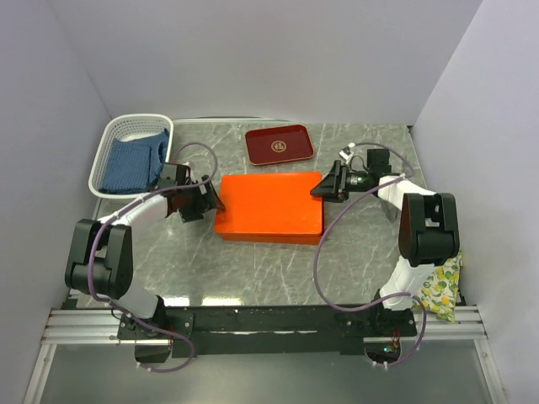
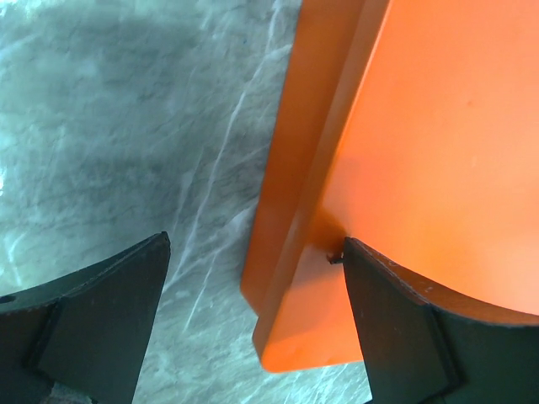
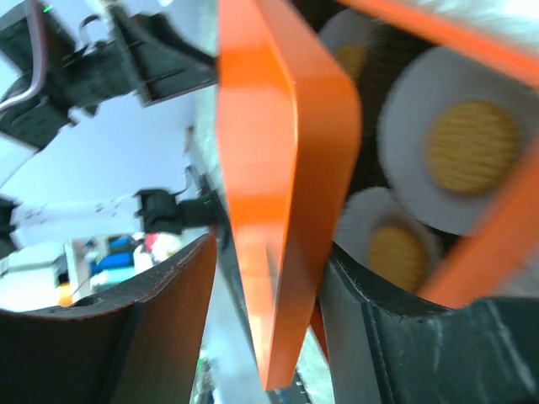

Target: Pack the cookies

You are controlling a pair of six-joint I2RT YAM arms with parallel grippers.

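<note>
An orange box (image 1: pixel 269 206) lies at mid table with its lid (image 3: pixel 278 210) on. My right gripper (image 1: pixel 325 187) is at the box's right edge. In the right wrist view it (image 3: pixel 269 251) is half open around the lid's rim, one finger outside and one under it, and the rim is raised. Below the lid I see orange-yellow cookies (image 3: pixel 472 147) in white paper cups (image 3: pixel 413 109), another cookie (image 3: pixel 396 252) nearer. The other cookies are hidden. My left gripper (image 1: pixel 205 202) is open at the box's left corner (image 2: pixel 278 337). One of its fingertips (image 2: pixel 370 269) touches the lid top and the other is over the table.
A white basket (image 1: pixel 126 128) holding a blue cloth (image 1: pixel 130 164) stands at the back left. A dark red tray (image 1: pixel 280 145) lies behind the box. A patterned bag (image 1: pixel 442 290) sits by the right arm's base.
</note>
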